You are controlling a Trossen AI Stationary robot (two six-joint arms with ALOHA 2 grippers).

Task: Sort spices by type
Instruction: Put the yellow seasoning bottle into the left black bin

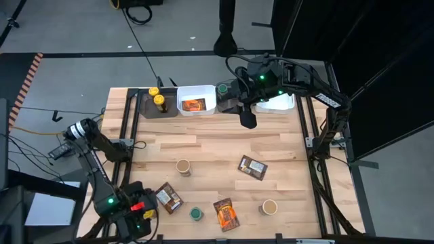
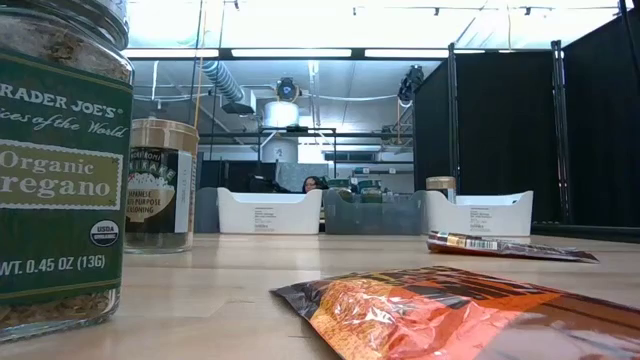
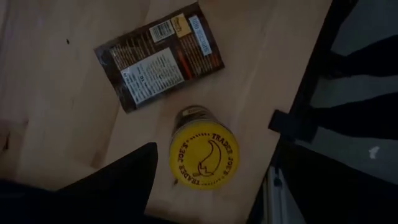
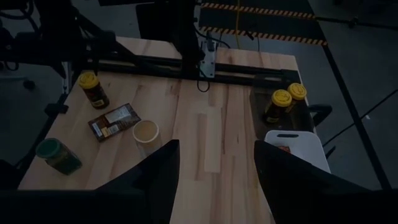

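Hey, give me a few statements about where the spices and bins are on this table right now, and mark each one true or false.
1. Two yellow-lidded jars stand in the dark bin. True.
2. The white bin beside it is empty. False: it holds an orange packet.
3. The left gripper is closed on a packet. False: it is open above a yellow-lidded jar near the table edge, with a brown packet lying beside the jar.
4. A green-lidded jar stands on the table near an orange packet. True.
5. The right gripper carries a jar. False: nothing shows between its fingers.
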